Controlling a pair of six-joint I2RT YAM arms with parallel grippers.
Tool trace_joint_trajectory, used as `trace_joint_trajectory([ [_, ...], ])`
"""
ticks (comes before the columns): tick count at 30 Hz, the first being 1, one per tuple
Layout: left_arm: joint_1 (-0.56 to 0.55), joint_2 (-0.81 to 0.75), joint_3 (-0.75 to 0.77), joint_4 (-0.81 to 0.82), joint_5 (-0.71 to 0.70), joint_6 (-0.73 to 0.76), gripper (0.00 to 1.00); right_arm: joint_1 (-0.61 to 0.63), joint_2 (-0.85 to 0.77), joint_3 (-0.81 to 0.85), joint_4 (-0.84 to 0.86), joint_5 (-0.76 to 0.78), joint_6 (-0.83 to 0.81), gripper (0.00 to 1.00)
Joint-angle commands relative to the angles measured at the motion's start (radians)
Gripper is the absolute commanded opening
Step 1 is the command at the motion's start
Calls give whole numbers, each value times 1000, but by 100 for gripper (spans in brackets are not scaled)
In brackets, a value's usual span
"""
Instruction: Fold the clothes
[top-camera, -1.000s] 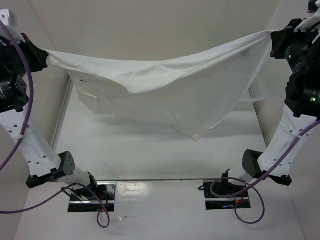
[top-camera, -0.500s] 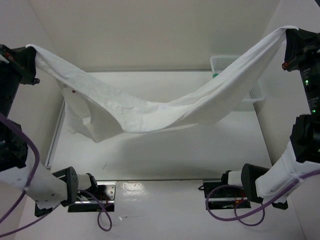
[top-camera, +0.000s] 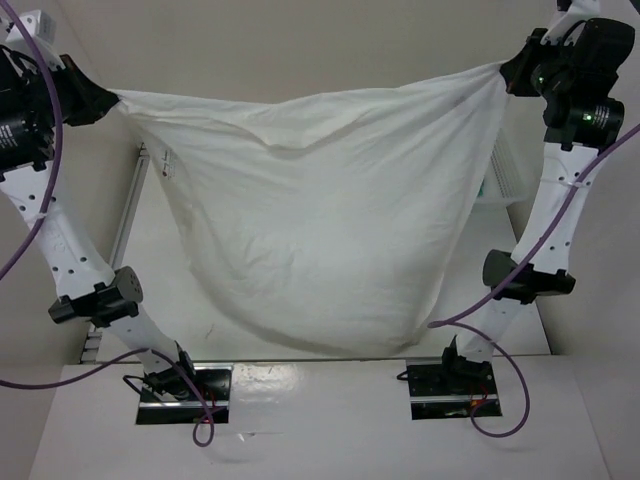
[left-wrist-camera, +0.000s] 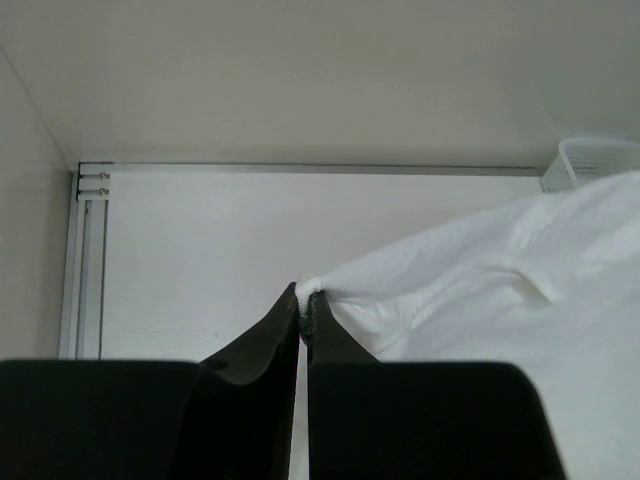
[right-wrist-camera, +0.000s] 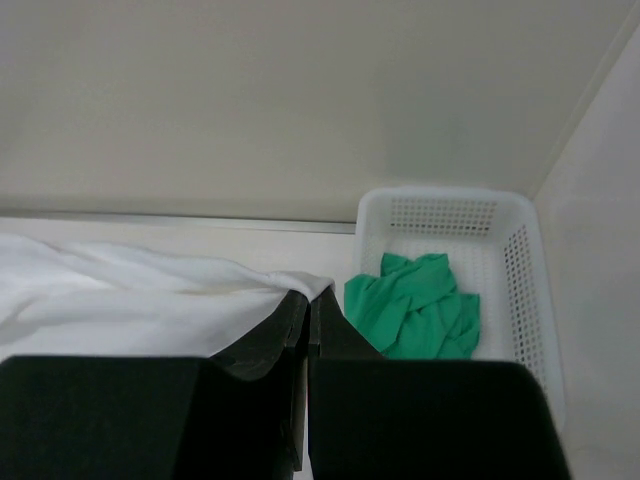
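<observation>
The clothes, one large plain white garment, hang spread in the air between both arms, the lower edge sagging toward the table's near side. My left gripper is shut on its left top corner; in the left wrist view the fabric bunches out from between the fingertips of that gripper. My right gripper is shut on the right top corner, and the right wrist view shows the white cloth pinched at the tips of the gripper.
A white mesh basket with a small green cloth in it stands at the back right of the table, mostly hidden behind the garment in the top view. An aluminium rail runs along the table's left edge.
Both grippers have swung back inward and forward. The garment, a sagging narrow band half a second ago, now billows out into a wide sheet hanging toward the near edge.
</observation>
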Motion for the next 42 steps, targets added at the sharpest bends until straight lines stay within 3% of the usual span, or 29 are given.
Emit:
trace_joint_trajectory([
  [1, 33, -41, 67, 54, 95, -2, 2, 25, -56, 48, 44, 22, -16, 0],
  [7, 53, -80, 76, 17, 176, 57, 2, 34, -122, 45, 44, -24, -7, 0],
  [13, 53, -234, 37, -28, 235, 109, 2, 34, -266, -24, -6, -90, -51, 0],
  [21, 53, -448, -97, -78, 307, 176, 0, 34, -493, -228, -77, -121, -154, 0],
  [24, 53, -539, -131, -31, 282, 152, 0, 34, -619, -378, -14, -84, -178, 0],
  [27, 53, -608, -160, 24, 247, 118, 0, 34, -702, -426, 23, -55, -189, 0],
  [35, 53, -555, -140, 0, 235, 98, 0, 34, -714, -435, 52, -19, -189, 0],
  [42, 53, -454, -151, -12, 282, 132, 0, 34, -584, -446, 61, -39, -160, 0],
])
